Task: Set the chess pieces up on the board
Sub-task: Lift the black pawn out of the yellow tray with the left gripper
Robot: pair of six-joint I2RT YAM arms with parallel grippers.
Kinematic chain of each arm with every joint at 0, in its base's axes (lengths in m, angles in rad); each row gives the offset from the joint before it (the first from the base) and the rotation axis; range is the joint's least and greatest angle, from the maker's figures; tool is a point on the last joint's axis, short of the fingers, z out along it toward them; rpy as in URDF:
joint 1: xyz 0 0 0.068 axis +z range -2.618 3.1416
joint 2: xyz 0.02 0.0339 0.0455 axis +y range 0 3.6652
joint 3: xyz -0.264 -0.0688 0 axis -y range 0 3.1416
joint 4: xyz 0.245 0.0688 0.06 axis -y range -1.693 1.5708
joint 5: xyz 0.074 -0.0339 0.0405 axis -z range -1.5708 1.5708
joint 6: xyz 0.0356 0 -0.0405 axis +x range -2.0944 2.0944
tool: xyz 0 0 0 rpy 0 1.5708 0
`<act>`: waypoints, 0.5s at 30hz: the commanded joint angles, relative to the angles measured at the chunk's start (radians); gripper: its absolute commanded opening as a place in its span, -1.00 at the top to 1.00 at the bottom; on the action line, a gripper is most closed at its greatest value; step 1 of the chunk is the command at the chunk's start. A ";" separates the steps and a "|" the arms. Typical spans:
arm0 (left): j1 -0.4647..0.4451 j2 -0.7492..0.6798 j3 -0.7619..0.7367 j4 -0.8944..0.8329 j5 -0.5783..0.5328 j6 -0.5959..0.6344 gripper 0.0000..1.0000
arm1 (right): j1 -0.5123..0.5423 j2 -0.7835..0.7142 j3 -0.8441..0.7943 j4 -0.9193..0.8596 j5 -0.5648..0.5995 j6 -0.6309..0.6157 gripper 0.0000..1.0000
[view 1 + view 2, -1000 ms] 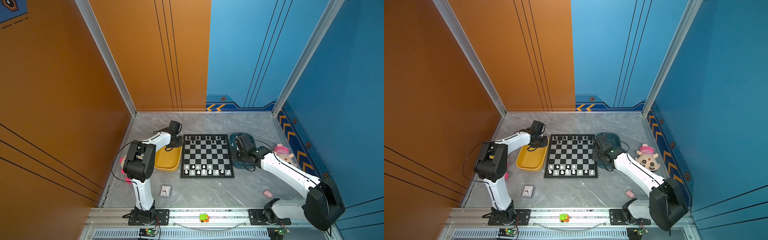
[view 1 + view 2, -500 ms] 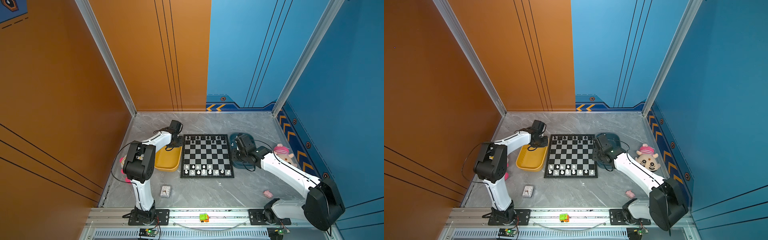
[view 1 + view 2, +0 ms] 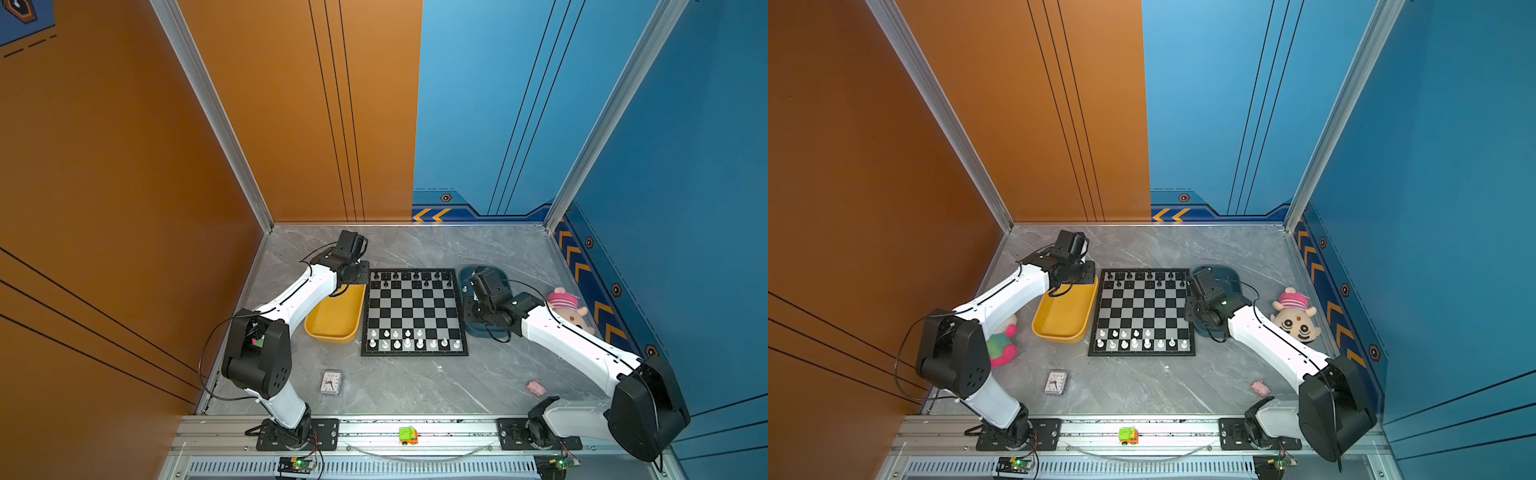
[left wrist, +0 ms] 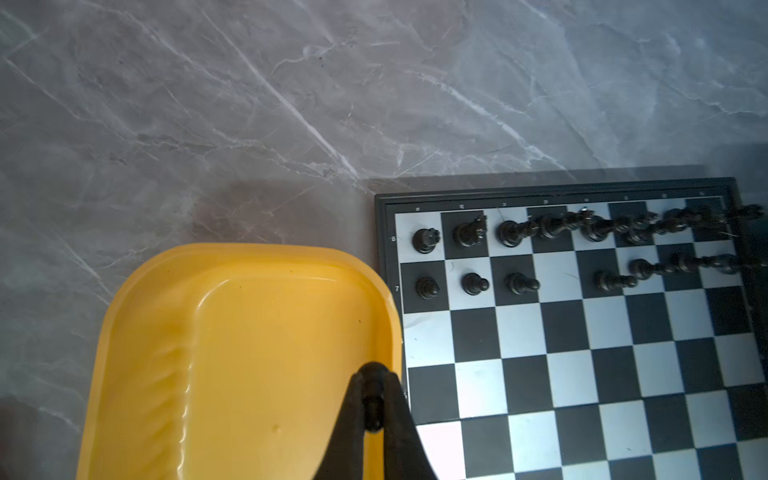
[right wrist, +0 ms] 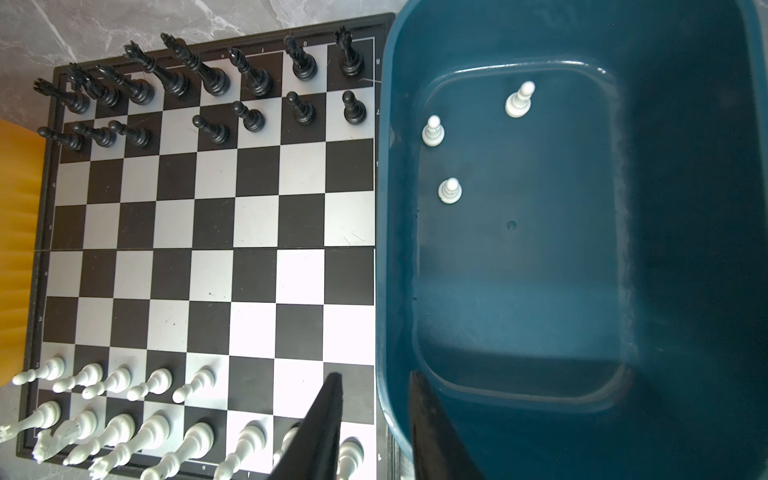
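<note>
Within left end effector (image 4: 372, 380), a black pawn (image 4: 372, 405)

Digits 7, 8 on board (image 4: 565, 324) frame

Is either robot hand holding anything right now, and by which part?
The left hand pinches a small black chess piece, but which part of it is unclear. The right hand holds nothing.

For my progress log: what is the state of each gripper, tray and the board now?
Left gripper, shut on a black pawn.
Right gripper, open, holding nothing.
Yellow tray, no pieces seen.
Teal tray, three white pawns standing inside.
Board, set up except four pawns.
</note>
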 commanded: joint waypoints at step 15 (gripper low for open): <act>-0.156 0.066 0.148 -0.040 0.060 0.026 0.86 | -0.007 -0.019 -0.027 0.023 -0.001 0.003 0.39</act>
